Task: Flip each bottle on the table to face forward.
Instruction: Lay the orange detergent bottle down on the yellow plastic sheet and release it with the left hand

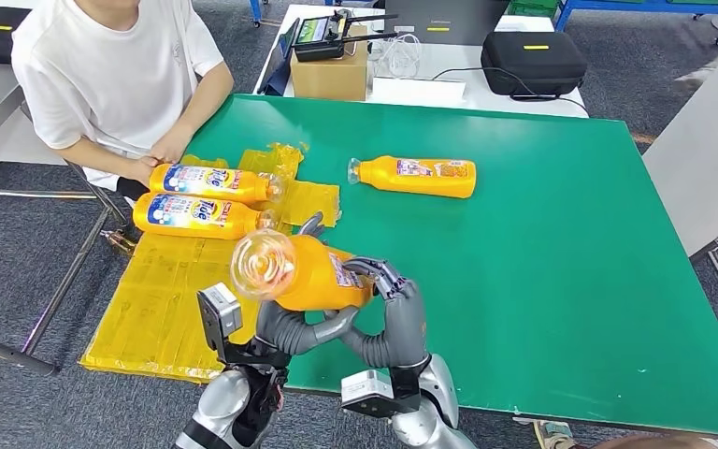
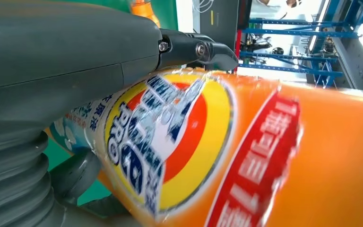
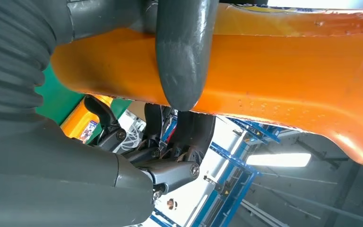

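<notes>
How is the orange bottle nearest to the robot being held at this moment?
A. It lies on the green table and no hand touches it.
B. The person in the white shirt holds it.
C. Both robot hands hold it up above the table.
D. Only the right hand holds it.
C: in the head view the left hand and the right hand both grip the orange bottle, lifted off the green table, its clear cap end toward the camera.

The head view looks forward and down from high above the near edge of the green table point(image 1: 561, 234). Both wrist views sit very close behind their hands, turned, and share with it the lifted orange bottle point(image 1: 313, 273) point(image 2: 264, 156) point(image 3: 283, 66).
</notes>
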